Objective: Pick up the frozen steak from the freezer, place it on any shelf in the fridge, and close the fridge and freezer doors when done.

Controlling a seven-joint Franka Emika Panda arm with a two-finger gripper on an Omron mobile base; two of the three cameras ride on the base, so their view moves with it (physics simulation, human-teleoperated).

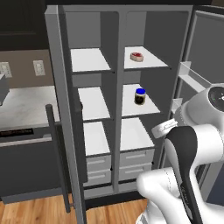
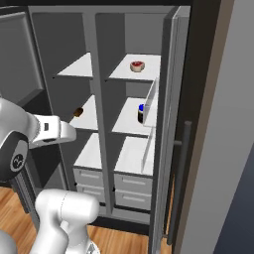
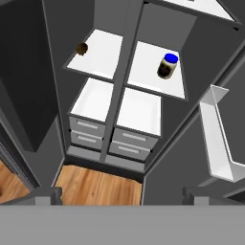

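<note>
Both doors are swung open rn. The frozen steak (image 1: 137, 56) sits on the top shelf (image 1: 151, 62) of the fridge (image 1: 144, 100), the wider right half, about halfway back. One shelf down there's a blue-lidded jar (image 1: 140, 96), upright. Freezer (image 1: 89, 105) on the left has a small brown lump (image 2: 78, 112) on its middle shelf, otherwise bare white boards. Fingers (image 3: 119, 195) are spread wide w/ nothing between them, hanging well back from the shelves, looking down at the drawers (image 3: 112, 140) and wood floor (image 3: 98, 185).
</note>
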